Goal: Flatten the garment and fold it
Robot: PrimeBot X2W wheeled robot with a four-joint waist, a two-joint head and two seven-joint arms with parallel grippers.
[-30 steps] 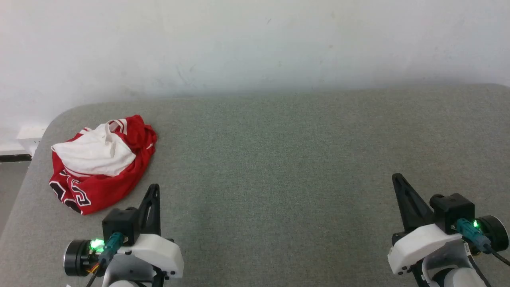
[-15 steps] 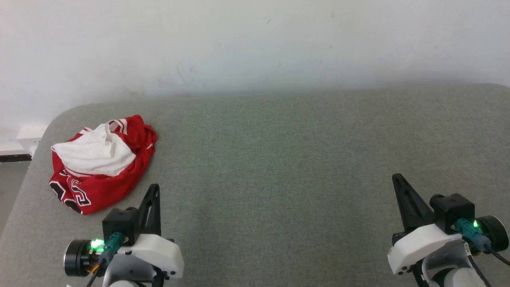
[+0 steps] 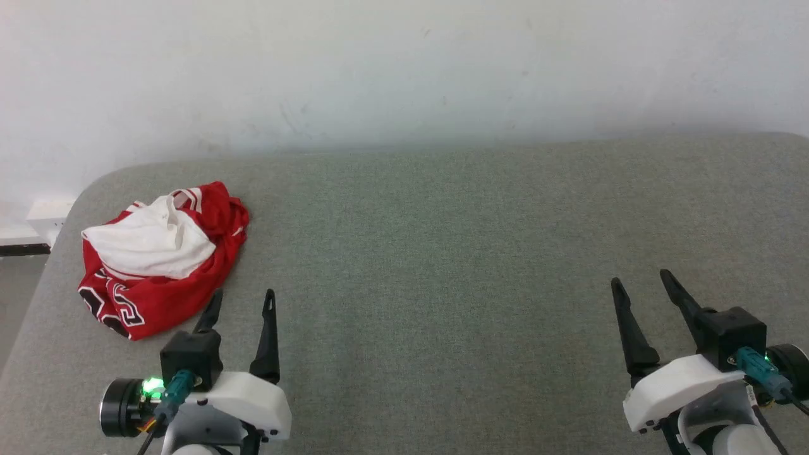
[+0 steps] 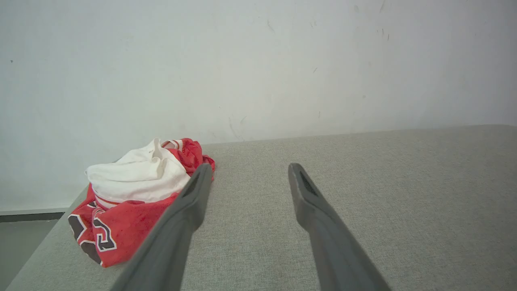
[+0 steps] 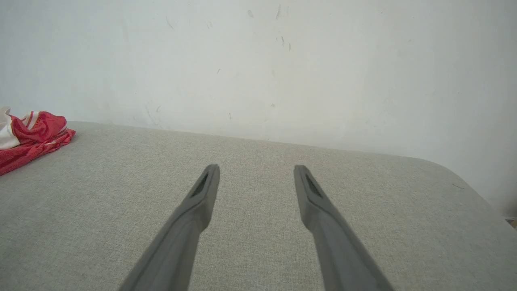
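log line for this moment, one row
garment: crumpled heap, left end of table | left gripper: open, empty, close to garment | right gripper: open, empty, over table | fold: not started

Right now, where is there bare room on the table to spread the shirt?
Bare: the table's middle and right end, bordered by the shirt on the left, the wall behind, and the left end effector and right end effector in front. Crowded: the far-left corner, where the crumpled shirt lies just ahead of the left end effector.
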